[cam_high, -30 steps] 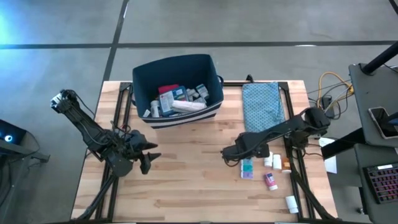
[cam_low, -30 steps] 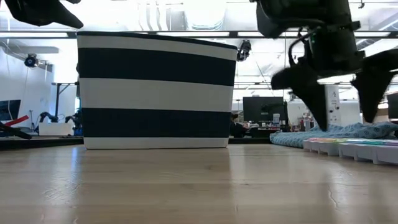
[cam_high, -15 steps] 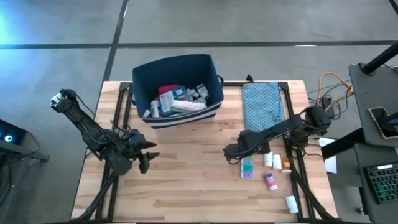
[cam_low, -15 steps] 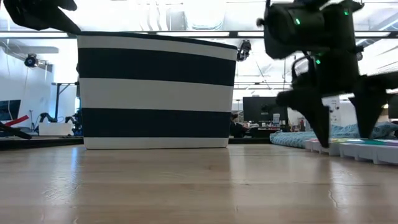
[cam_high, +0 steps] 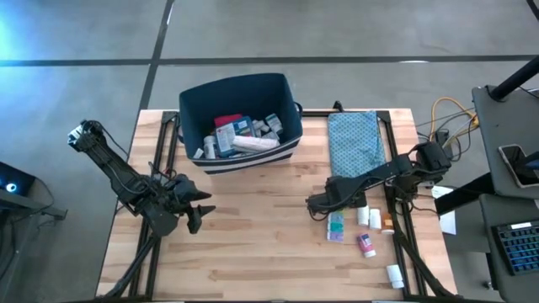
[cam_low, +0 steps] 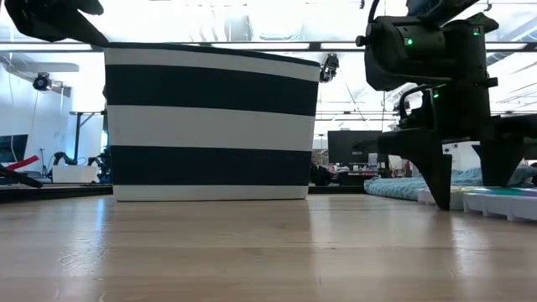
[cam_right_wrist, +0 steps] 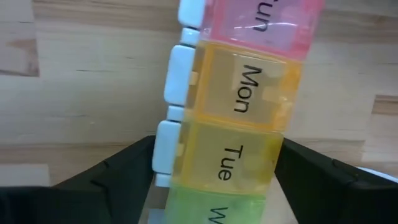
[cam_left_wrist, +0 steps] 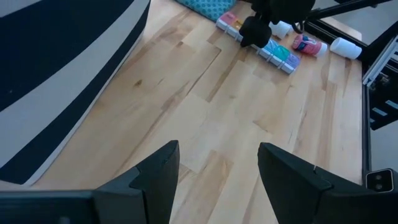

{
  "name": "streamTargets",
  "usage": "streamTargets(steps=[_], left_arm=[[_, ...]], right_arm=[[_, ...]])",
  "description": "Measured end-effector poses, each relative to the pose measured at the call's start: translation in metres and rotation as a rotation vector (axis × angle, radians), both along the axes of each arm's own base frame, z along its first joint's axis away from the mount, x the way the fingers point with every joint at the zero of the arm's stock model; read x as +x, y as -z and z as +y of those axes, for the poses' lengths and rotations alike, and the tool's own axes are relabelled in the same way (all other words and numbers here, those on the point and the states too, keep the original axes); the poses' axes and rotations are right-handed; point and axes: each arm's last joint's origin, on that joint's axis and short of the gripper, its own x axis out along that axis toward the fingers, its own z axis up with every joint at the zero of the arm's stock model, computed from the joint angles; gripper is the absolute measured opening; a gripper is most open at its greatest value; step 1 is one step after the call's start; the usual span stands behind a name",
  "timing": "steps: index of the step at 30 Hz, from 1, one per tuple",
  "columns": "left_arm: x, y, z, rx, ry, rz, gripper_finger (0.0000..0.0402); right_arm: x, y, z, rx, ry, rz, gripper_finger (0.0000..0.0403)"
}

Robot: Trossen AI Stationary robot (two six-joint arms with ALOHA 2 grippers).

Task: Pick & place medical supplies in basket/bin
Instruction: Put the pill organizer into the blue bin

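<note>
The rainbow pill organizer point(cam_high: 335, 225) lies flat on the table right of centre, its pink, orange and yellow day boxes point(cam_right_wrist: 249, 106) filling the right wrist view. My right gripper point(cam_high: 318, 204) is low over the organizer's far end, open. Its fingers point(cam_right_wrist: 118, 171) point down on either side of the organizer; I see no touch. White bottles point(cam_high: 369, 218) and a pink tube point(cam_high: 365, 244) lie beside it. The navy bin point(cam_high: 240, 122) stands at the far edge with several supplies inside. My left gripper point(cam_high: 198, 210) hovers open at the left.
A teal patterned pouch point(cam_high: 355, 143) lies at the far right, just beyond the organizer. One white bottle point(cam_high: 394, 273) sits near the right near corner. Bare wood point(cam_high: 253, 236) stretches between the two grippers and in front of the bin's striped wall point(cam_low: 210, 122).
My right gripper has come down toward the table, its open fingers ending low on either side of the pill organizer's far end. It has also drifted slightly toward the table's far edge. The organizer has stayed where it lay.
</note>
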Motion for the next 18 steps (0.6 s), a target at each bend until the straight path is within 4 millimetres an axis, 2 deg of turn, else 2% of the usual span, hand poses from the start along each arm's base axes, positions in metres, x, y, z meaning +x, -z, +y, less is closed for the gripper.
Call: streamTargets(steps=[4,6,9,12,14,18], left_arm=[[0.0,0.0,0.0,0.0,0.0,0.0,0.0198],[0.0,0.0,0.0,-0.005,-0.004,-0.002,0.0198],[0.0,0.0,0.0,-0.011,-0.006,-0.005,0.0198],[0.0,0.0,0.0,-0.012,-0.007,-0.006,0.0198],[0.0,0.0,0.0,-0.012,-0.007,-0.007,0.0198],[0.001,0.0,0.0,-0.017,-0.015,-0.015,0.0198]], right_arm=[[0.002,-0.002,0.0,-0.012,0.0,-0.015,0.0243],[0.007,-0.007,0.001,-0.014,-0.043,-0.025,0.0239],[0.029,-0.031,0.005,-0.001,-0.161,-0.139,0.0239],[0.051,-0.084,0.013,0.005,-0.323,-0.313,0.0239],[0.063,-0.128,0.018,-0.058,-0.396,-0.458,0.0239],[0.066,-0.232,0.01,-0.4,-0.37,-0.752,0.0248]])
